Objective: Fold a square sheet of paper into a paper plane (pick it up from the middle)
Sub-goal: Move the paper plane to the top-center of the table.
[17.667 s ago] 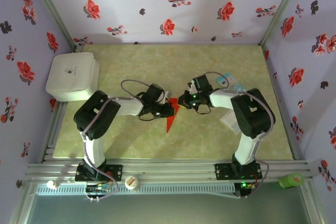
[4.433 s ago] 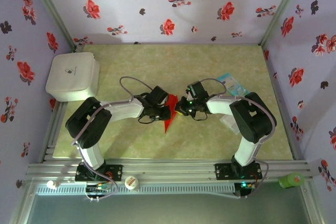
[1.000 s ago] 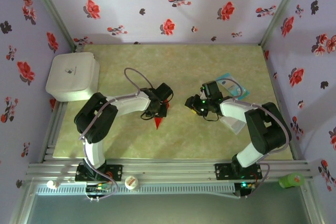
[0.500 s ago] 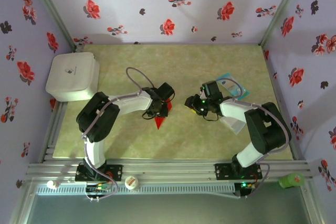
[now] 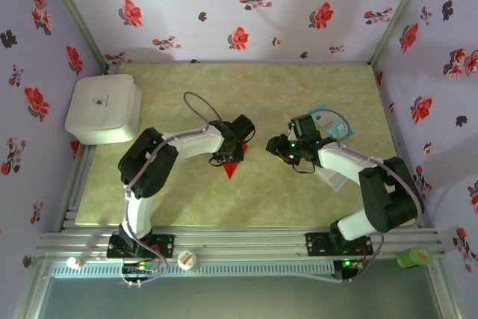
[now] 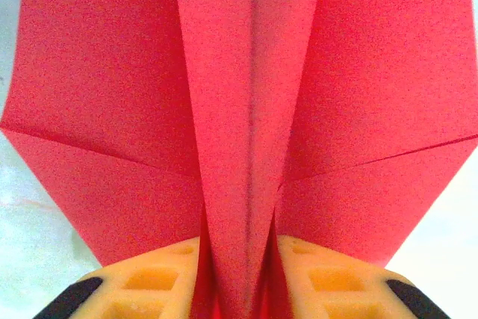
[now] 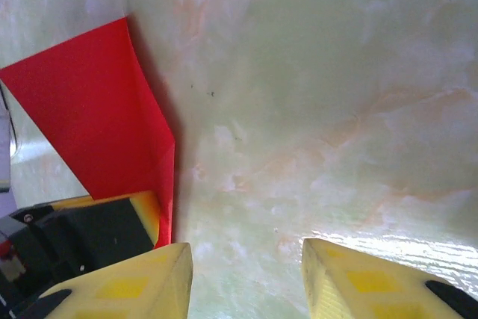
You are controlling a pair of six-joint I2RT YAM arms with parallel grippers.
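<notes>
The paper plane (image 5: pixel 231 169) is a narrow red dart lying on the table, tip toward the near edge. In the left wrist view its wings spread wide and its centre keel (image 6: pixel 237 184) runs down between my left gripper (image 6: pixel 237 263) fingers. The yellow pads (image 6: pixel 157 278) stand just off the keel on each side, with thin shadowed gaps. Seen from above, the left gripper (image 5: pixel 236 152) sits over the plane's rear end. My right gripper (image 5: pixel 278 148) hovers to the right, apart from the plane. Its jaws (image 7: pixel 246 282) are open over bare table, with one red wing (image 7: pixel 97 125) at left.
A white lidded box (image 5: pixel 103 107) sits at the back left corner. A light-blue-and-white packet (image 5: pixel 330 120) lies behind the right arm, and a pale sheet (image 5: pixel 334 178) lies under that arm. A white cap (image 5: pixel 187 260) and a green object (image 5: pixel 414 257) rest on the front rail.
The left gripper has carried the plane a little left and farther back, and its jaws have eased off the keel. The right gripper has shifted slightly right.
</notes>
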